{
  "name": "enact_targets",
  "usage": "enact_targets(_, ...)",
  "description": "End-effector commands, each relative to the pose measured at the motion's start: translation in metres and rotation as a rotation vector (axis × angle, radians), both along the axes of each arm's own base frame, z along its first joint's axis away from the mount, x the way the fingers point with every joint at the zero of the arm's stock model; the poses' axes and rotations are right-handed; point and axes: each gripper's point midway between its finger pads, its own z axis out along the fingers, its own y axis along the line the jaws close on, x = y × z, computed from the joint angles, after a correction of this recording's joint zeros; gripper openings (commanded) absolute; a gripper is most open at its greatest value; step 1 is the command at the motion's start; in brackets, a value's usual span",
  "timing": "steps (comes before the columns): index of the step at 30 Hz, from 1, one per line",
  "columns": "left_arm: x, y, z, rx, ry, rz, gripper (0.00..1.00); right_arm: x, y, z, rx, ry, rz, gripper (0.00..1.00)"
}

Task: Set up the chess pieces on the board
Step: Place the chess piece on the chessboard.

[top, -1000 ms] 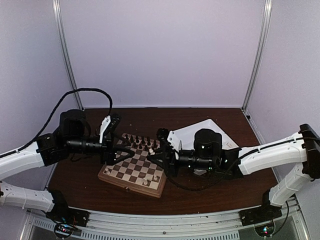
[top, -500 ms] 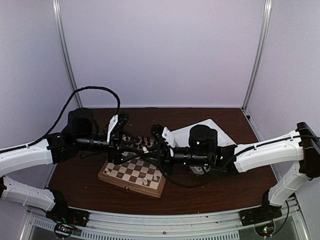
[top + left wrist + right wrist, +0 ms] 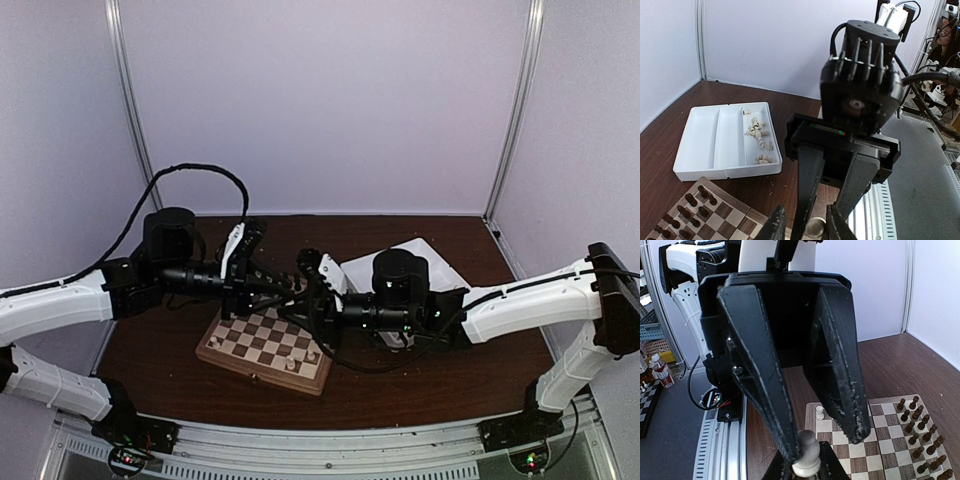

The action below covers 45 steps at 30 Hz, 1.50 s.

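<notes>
Step in hand: judged a mid-air handover of one cream chess piece [image 3: 806, 455] between the two arms, above the far part of the chessboard [image 3: 262, 368].
Right gripper [image 3: 821, 222]: fingers clamped together on the piece, which sits at their tips.
Left gripper [image 3: 827, 442]: fingers apart, straddling the piece. One fingertip [image 3: 792, 447] touches or nearly touches it; the other stands clear on the far side.
Key relation: the piece lies between the left fingers, right at their tips. In the right wrist view its long axis stands upright, head up and base down, roughly in line with the left fingers.
Nearer arm: both meet at the piece; neither has to travel.
Next move calls for: the left fingers to close across the piece's narrow body before the right ones let go.
Risk: a tiny, rounded piece could pivot or drop during the swap.
Board so far: dark pieces [image 3: 920, 435] fill the far rows; a few cream pieces stand near the opposite edge.
Supply: more cream pieces [image 3: 757, 132] lie in one compartment of the white tray [image 3: 725, 172] on the tabletop [image 3: 450, 390].
</notes>
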Motion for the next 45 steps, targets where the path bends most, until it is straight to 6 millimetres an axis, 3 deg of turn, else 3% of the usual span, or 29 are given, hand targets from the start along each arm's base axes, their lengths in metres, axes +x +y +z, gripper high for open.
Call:
enact_targets(1,-0.002,-0.006,0.017,-0.042,-0.032,-0.034,0.31,0.002,0.003,0.013,0.038,-0.004,0.002,0.02)
enact_targets(3,-0.003,-0.006,0.016,-0.038,-0.026,-0.037,0.32,0.002,0.003,0.014,0.045,-0.004,-0.001,0.02)
enact_targets(8,-0.005,-0.007,0.013,-0.036,-0.017,-0.053,0.23,0.004,0.002,0.015,0.055,0.004,-0.012,0.03)
enact_targets(12,-0.009,-0.008,0.013,-0.038,-0.015,-0.074,0.0,0.005,0.003,0.016,0.059,0.009,-0.013,0.04)
enact_targets(16,-0.009,-0.008,0.014,-0.035,-0.012,-0.074,0.0,0.006,0.002,0.014,0.061,0.015,-0.021,0.08)
enact_targets(24,-0.001,0.004,0.0,0.059,-0.013,0.016,0.0,0.008,-0.01,0.0,0.021,0.007,-0.054,0.56)
enact_targets(27,0.002,0.015,-0.011,0.115,-0.008,0.067,0.0,0.009,-0.023,-0.007,-0.002,-0.001,-0.073,0.68)
enact_targets(35,0.0,0.039,-0.045,0.173,0.024,0.167,0.0,0.024,-0.067,-0.021,-0.088,-0.01,-0.194,0.77)
enact_targets(38,0.001,0.044,-0.06,0.195,0.04,0.196,0.0,0.034,-0.083,-0.024,-0.107,-0.002,-0.237,0.98)
enact_targets(45,0.006,0.05,-0.09,0.231,0.049,0.237,0.0,0.067,-0.119,-0.021,-0.137,0.013,-0.386,1.0)
